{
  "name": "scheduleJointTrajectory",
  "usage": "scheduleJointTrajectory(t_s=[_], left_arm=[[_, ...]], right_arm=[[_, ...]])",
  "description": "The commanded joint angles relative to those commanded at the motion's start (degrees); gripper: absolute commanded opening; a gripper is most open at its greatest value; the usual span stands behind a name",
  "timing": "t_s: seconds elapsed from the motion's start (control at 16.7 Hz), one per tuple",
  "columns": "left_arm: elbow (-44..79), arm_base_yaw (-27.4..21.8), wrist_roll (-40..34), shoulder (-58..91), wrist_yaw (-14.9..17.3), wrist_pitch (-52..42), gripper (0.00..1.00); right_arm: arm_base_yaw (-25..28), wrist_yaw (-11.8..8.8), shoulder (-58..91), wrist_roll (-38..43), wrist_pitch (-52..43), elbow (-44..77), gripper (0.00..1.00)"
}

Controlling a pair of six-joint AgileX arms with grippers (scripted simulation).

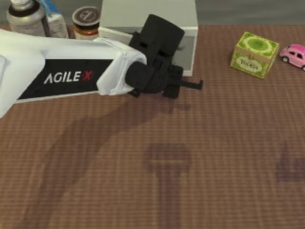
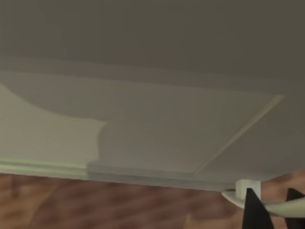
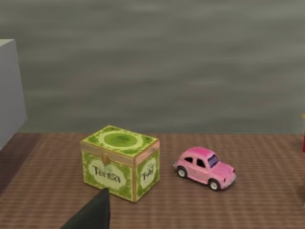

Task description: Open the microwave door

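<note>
The light grey-white microwave (image 1: 157,14) stands at the back middle of the table. Its door (image 1: 114,36) is still shut, flush with the front. My left arm reaches in from the left and covers most of the door. My left gripper (image 1: 193,85) sits just in front of the microwave's right front corner. In the left wrist view the door panel (image 2: 157,129) fills the picture, and the left gripper (image 2: 274,210) is shut on the white handle bar (image 2: 248,187). My right gripper (image 3: 90,217) is parked at the right, outside the top view.
A green-yellow tea box (image 1: 254,54) and a pink toy car (image 1: 293,55) stand at the back right. A brown-lidded jar (image 1: 86,21), a grey bottle (image 1: 26,16) and a carton (image 1: 56,21) crowd the back left. The table's back edge runs behind the microwave.
</note>
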Motion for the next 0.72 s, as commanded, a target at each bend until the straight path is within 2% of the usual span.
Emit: scheduleJointTrajectory(t_s=[0.72], left_arm=[[-2.26, 0.54, 2.20, -1.45, 1.78, 1.20, 0.00]], right_arm=[[0.00, 0.00, 0.00, 0.00, 0.00, 0.00, 1.00]])
